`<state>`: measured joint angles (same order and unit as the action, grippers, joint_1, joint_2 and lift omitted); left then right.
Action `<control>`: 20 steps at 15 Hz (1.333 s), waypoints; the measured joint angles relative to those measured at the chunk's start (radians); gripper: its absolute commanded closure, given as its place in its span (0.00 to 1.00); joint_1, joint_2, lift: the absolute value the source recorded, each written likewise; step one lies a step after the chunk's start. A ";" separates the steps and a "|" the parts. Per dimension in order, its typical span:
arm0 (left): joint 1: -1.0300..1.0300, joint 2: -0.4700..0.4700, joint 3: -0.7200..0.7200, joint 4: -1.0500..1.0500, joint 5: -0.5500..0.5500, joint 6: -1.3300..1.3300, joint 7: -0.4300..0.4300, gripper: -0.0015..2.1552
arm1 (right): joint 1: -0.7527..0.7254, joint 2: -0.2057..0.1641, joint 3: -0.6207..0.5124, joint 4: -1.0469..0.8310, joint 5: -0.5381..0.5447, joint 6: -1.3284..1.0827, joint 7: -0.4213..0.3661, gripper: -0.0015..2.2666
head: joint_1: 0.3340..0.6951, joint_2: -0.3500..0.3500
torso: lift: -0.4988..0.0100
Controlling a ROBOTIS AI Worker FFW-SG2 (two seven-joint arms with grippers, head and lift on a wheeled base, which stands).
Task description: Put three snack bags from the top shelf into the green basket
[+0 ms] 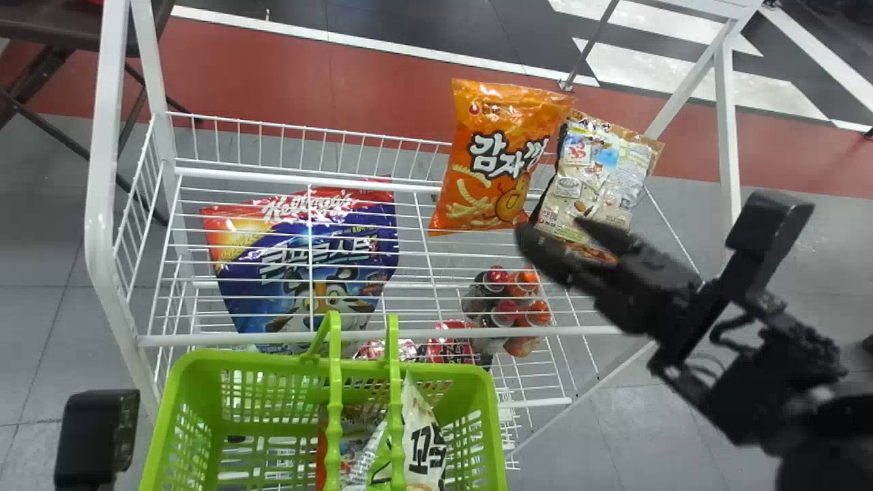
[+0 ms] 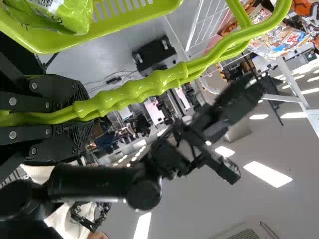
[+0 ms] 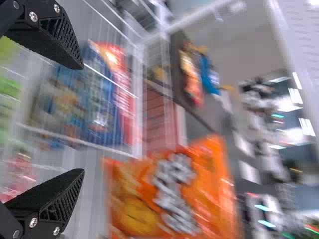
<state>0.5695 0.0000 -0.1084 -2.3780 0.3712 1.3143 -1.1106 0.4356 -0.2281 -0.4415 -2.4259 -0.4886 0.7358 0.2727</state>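
While left gripper (image 2: 87, 118) clasps handles (image 2: 164, 82) | two bags (image 1: 424, 443) in basket (image 1: 273, 363), one likely due from shelf (image 1: 239, 338) | right gripper (image 3: 82, 119) open

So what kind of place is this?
Probably a little shop, or a room made to look like one: it has white wire shelves, an orange snack bag and a green shopping basket.
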 measured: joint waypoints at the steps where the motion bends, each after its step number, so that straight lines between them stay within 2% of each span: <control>1: 0.002 0.000 -0.001 0.000 0.000 -0.001 0.001 0.82 | -0.033 -0.012 0.011 0.052 0.032 -0.048 -0.035 0.04 | 1.00 0.00 | 0.89; 5: 0.005 0.000 -0.002 0.002 -0.003 -0.002 0.007 0.82 | -0.177 -0.081 0.067 0.312 0.141 -0.178 -0.157 0.04 | 1.00 0.00 | 0.89; 11: -0.002 0.000 -0.007 0.011 -0.009 0.001 0.011 0.82 | -0.358 -0.153 0.139 0.650 0.197 -0.294 -0.183 0.05 | 1.00 0.00 | 0.89; 13: -0.004 0.000 -0.007 0.013 -0.009 0.004 0.011 0.82 | -0.406 -0.163 0.165 0.709 0.214 -0.287 -0.176 0.18 | 1.00 0.00 | 0.89; 14: -0.005 0.000 -0.004 0.014 -0.010 0.004 0.011 0.82 | -0.427 -0.166 0.177 0.730 0.220 -0.275 -0.171 0.32 | 1.00 0.00 | 0.89; 16: -0.005 0.000 0.003 0.017 -0.008 0.006 0.011 0.82 | -0.446 -0.167 0.194 0.746 0.229 -0.256 -0.164 0.95 | 1.00 0.00 | 0.89; 17: -0.007 0.000 0.005 0.019 -0.007 0.007 0.011 0.82 | -0.448 -0.165 0.199 0.746 0.230 -0.254 -0.165 0.99 | 1.00 0.00 | 0.89; 20: -0.013 0.000 0.012 0.025 -0.004 0.010 0.011 0.82 | -0.426 -0.158 0.202 0.700 0.224 -0.270 -0.189 0.99 | 1.00 0.00 | 0.89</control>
<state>0.5561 0.0000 -0.0968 -2.3533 0.3676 1.3245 -1.0998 0.0098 -0.3859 -0.2397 -1.7260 -0.2650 0.4658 0.0840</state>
